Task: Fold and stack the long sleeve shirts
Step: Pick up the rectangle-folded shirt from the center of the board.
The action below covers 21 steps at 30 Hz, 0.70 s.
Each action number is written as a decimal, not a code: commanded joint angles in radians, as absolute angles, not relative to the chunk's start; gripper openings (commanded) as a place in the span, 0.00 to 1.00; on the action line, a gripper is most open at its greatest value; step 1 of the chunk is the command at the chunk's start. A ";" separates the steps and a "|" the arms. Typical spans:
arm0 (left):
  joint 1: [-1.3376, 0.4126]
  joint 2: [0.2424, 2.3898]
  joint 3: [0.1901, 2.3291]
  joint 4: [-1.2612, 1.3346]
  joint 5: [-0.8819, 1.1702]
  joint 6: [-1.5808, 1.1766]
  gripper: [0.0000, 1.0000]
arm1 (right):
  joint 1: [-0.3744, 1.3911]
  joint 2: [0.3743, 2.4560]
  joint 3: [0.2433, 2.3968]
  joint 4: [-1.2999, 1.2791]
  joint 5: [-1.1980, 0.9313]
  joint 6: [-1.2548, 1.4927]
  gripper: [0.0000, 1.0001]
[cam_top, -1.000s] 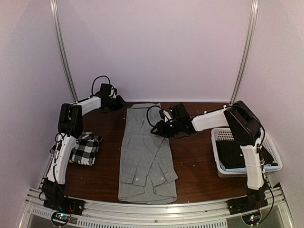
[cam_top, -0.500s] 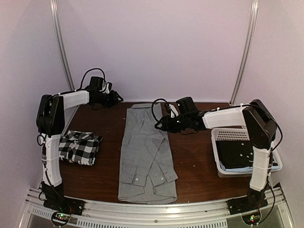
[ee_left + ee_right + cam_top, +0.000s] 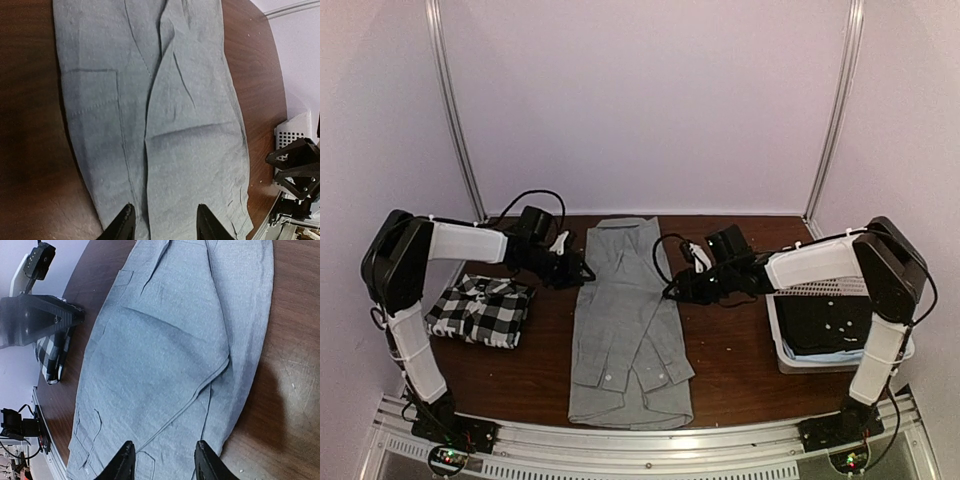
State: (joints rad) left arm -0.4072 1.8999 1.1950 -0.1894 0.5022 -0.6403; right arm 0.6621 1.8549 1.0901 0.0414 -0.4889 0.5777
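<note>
Brown table [image 3: 730,350] w/ grey shirt [image 3: 625,320] laid flat, L hand [image 3: 582,272] & R hand [image 3: 672,290] at its edges, both part-open, empty.

Bare desk [image 3: 730,350] lay open between the grey shirt [image 3: 620,330] and the basket [image 3: 825,363] at right; the folded checked shirt [image 3: 480,310] narrowed the left strip; the left tool [image 3: 582,272] and right tool [image 3: 672,292] blocked both lanes farther back.

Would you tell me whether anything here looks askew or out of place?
Nothing serious: the grey shirt, folded into a long strip, flares slightly at its near end; the checked shirt sits neatly folded.
</note>
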 commanded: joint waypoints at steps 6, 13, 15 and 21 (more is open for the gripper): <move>-0.463 1.647 0.885 -0.154 0.525 -0.660 0.43 | 0.715 1.670 0.891 0.027 -0.448 0.572 0.42; -0.517 1.507 0.709 -0.176 0.543 -0.700 0.42 | 0.763 1.583 0.781 -0.031 -0.455 0.590 0.42; -0.524 1.478 0.676 -0.190 0.547 -0.705 0.42 | 0.781 1.561 0.750 -0.041 -0.460 0.601 0.41; -0.526 1.408 0.624 -0.227 0.548 -0.714 0.41 | 0.855 1.534 0.713 -0.098 -0.448 0.613 0.38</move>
